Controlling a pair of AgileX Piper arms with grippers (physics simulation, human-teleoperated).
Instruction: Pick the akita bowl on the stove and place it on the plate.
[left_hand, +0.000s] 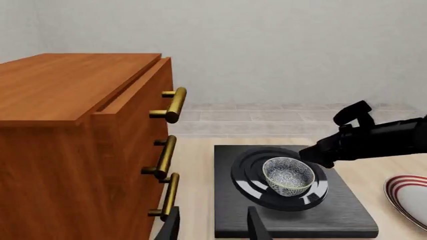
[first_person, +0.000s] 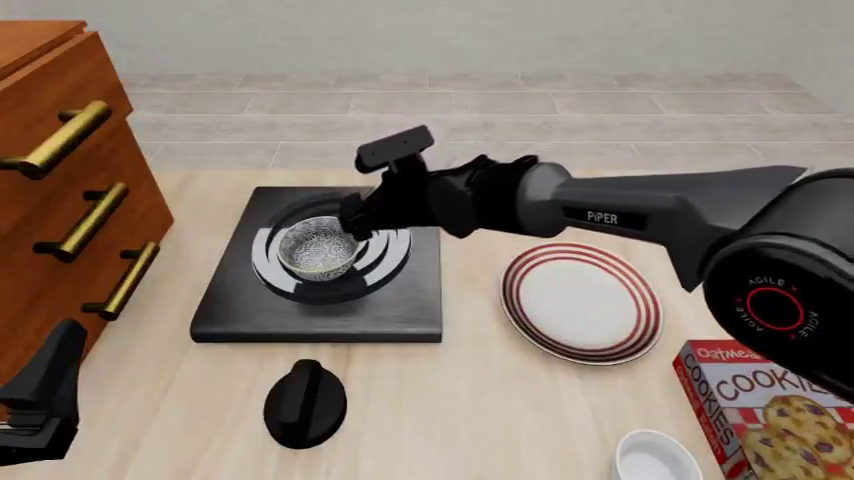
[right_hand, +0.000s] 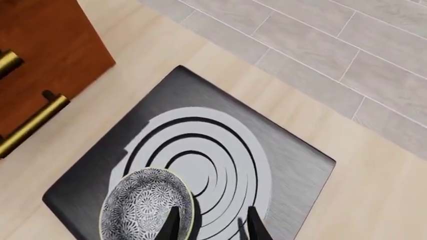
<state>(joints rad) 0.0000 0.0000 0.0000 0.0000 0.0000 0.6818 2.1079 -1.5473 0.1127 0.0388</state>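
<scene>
While akita bowl (first_person: 318, 252) sits on stove (first_person: 400, 300), right gripper (right_hand: 212, 225) straddles its rim, fingers parted, plate (first_person: 582, 300) beside stove, left gripper (left_hand: 212, 226) parted, idle

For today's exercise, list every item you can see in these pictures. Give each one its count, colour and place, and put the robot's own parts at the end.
akita bowl: one, speckled grey-white inside, on the stove's burner rings.
stove: one, black slab with grey-white rings, table centre-left.
plate: one, white with red stripes, right of the stove.
knob: one, black, on the table in front of the stove.
cabinet: one, reddish-brown wood with three brass handles, left edge.
cookie box: one, red, near right corner.
white bowl: one, plain white, near edge beside the cookie box.
table: one, pale wood.
right gripper: one, black, open at the akita bowl's rim.
left gripper: one, black, open, left of the stove.
</scene>
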